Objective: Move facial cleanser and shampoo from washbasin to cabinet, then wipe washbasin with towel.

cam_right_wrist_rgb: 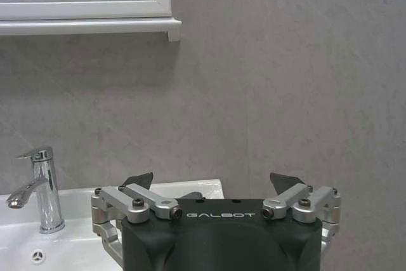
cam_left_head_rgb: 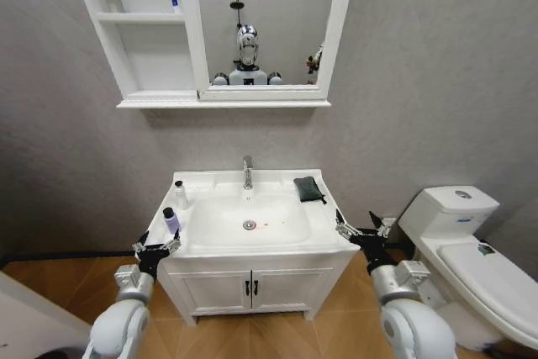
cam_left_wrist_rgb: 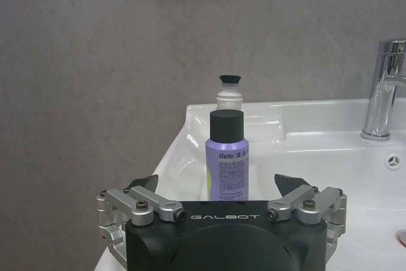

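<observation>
left claw [cam_left_head_rgb: 157, 249]: fingers spread wide, holding nothing, poised just off the front left corner of the washbasin [cam_left_head_rgb: 324, 237]. in the left wrist view the claw [cam_left_wrist_rgb: 216, 185] faces the purple bottle, apart from it, its tips either side of the bottle's base line.

right claw [cam_left_head_rgb: 361, 229]: fingers spread wide, holding nothing, beside the front right corner of the washbasin. in the right wrist view the claw [cam_right_wrist_rgb: 212, 182] faces the grey wall over the basin's right edge.

purple bottle with black cap [cam_left_head_rgb: 171, 220]: upright on the left rim of the washbasin surface, near the front. also seen at [cam_left_wrist_rgb: 226, 155].

white bottle with dark cap [cam_left_head_rgb: 180, 194]: upright on the left rim, behind the purple bottle; partly hidden by it from the left wrist [cam_left_wrist_rgb: 229, 93].

towel [cam_left_head_rgb: 308, 189]: dark, folded, lying on the back right part of the surface.

chrome tap [cam_left_head_rgb: 247, 172]: at the back centre, behind the oval bowl.

cabinet [cam_left_head_rgb: 134, 39]: white, on the wall above, open shelves to the left of the mirror [cam_left_head_rgb: 265, 14]; a small pale item sits on the upper shelf, too small to tell.

toilet [cam_left_head_rgb: 471, 245]: white, right of the vanity.
</observation>
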{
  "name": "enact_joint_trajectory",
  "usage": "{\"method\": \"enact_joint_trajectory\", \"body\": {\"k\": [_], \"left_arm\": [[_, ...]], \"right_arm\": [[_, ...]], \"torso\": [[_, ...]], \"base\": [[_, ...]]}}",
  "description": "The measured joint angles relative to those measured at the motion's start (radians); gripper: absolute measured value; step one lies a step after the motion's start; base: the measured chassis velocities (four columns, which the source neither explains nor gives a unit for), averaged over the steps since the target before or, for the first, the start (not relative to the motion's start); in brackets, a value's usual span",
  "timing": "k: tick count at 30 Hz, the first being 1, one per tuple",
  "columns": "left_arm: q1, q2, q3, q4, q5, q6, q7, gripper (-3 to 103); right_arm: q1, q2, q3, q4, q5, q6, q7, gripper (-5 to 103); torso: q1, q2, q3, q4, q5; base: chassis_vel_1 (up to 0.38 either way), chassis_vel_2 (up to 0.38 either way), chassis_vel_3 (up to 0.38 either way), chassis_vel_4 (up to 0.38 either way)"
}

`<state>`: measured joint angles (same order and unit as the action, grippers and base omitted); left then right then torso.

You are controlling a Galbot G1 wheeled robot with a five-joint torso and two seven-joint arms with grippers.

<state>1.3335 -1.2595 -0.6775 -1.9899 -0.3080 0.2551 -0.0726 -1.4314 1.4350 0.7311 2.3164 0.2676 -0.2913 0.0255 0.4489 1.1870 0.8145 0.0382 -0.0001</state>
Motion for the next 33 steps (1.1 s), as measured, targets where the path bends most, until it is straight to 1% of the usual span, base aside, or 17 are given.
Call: {"method": "enact_joint_trajectory", "body": {"k": [2,5,8,14,21,23,25,26,29,30,32,33], "left_arm": [[-0.006,0.005,0.008,0.005,-0.003,0.003,-0.001,100],[-0.051,0.016,0.048,0.030,-0.012,0.010,-0.017,100],[-0.067,0.019,0.057,0.039,-0.013,0.012,-0.021,100],[-0.139,0.040,0.092,0.091,-0.019,0.015,-0.033,100],[-0.185,0.034,0.119,0.127,-0.026,0.021,-0.047,100],[-0.191,0.031,0.124,0.133,-0.026,0.021,-0.049,101],[-0.206,0.021,0.133,0.150,-0.026,0.022,-0.061,92],[-0.206,0.021,0.133,0.150,-0.026,0.022,-0.061,92],[-0.219,0.014,0.139,0.164,-0.026,0.025,-0.073,76],[-0.219,0.014,0.139,0.164,-0.026,0.025,-0.073,76],[-0.222,0.014,0.141,0.165,-0.026,0.026,-0.077,65],[-0.222,0.014,0.141,0.165,-0.026,0.026,-0.077,65]], "right_arm": [[0.000,0.000,0.003,0.000,0.002,0.002,0.000,100],[0.001,0.000,0.015,-0.008,0.007,0.017,0.001,100],[0.001,0.000,0.017,-0.011,0.008,0.021,0.001,100],[0.001,0.000,0.025,-0.020,0.009,0.034,0.003,100],[0.009,-0.007,0.044,-0.027,0.019,0.034,0.005,100],[0.010,-0.009,0.049,-0.028,0.022,0.034,0.005,100],[0.011,-0.014,0.061,-0.033,0.031,0.035,0.005,100],[0.011,-0.014,0.061,-0.033,0.031,0.035,0.005,100],[0.012,-0.018,0.070,-0.036,0.041,0.034,0.006,100],[0.012,-0.018,0.070,-0.036,0.041,0.034,0.006,100],[0.014,-0.019,0.072,-0.039,0.043,0.034,0.005,100],[0.014,-0.019,0.072,-0.039,0.043,0.034,0.005,100]], "torso": [[0.000,0.000,0.000,0.0001,0.0000],[0.000,0.000,0.000,-0.0001,0.0000],[0.000,0.000,0.000,-0.0001,0.0000],[0.000,0.000,0.000,0.0000,0.0001],[0.000,0.000,0.000,0.0001,0.0001],[0.000,0.000,0.000,0.0001,0.0001],[0.000,0.000,0.000,0.0000,0.0001],[0.000,0.000,0.000,0.0000,0.0001],[0.000,0.000,0.000,0.0000,0.0001],[0.000,0.000,0.000,0.0000,0.0001],[0.000,0.000,0.000,0.0000,0.0001],[0.000,0.000,0.000,0.0000,0.0001]], "base": [[0.000,0.000,0.000,0.000],[0.000,0.000,0.000,0.000],[0.000,0.000,0.000,0.000],[0.000,0.000,0.000,0.000],[0.000,0.000,0.000,0.000],[0.000,0.000,0.000,0.000],[0.000,0.000,0.000,0.000],[0.000,0.000,0.000,0.000],[0.000,0.000,0.000,0.000],[0.000,0.000,0.000,0.000],[0.000,0.000,0.000,0.000],[0.000,0.000,0.000,0.000]]}}
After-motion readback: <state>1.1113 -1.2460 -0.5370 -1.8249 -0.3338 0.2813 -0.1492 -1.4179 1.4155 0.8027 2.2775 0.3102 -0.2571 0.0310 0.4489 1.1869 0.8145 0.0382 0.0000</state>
